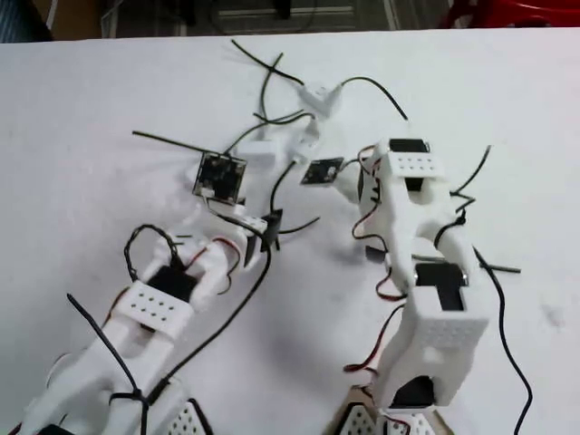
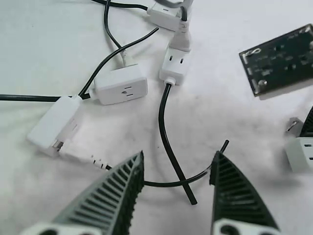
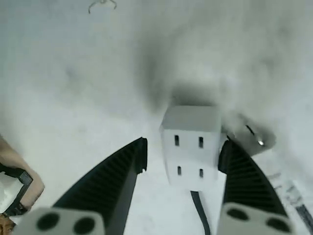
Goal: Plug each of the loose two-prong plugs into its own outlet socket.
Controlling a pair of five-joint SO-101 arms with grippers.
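"Between the right gripper's (image 3: 185,146) fingers, what was there?"

"A white socket block (image 3: 190,142), its two pairs of slots facing the wrist camera and a black lead running from one end. The jaws were spread, one on each side of it. One finger stood just beside its wall and the other stood apart. I couldn't tell whether either one touched it."

"And the other arm?"

"The left gripper (image 2: 177,164) hung with its jaws wide apart over a loop of black cable (image 2: 166,122), pinching nothing. Beyond the loop lay a two-slot socket (image 2: 175,66), a square white block (image 2: 121,84) near it, and a long white socket block farther off, lying flat."

"Where did all that sit, seen from above?"

"The tangle of white pieces and leads lay in the upper middle of the frame, on the white table (image 1: 91,109). A dark board (image 1: 220,175) sat left of centre, a smaller dark board (image 1: 322,170) just right of it. The left arm (image 1: 154,308) came in from the lower left, the right arm (image 1: 435,335) from the lower right."
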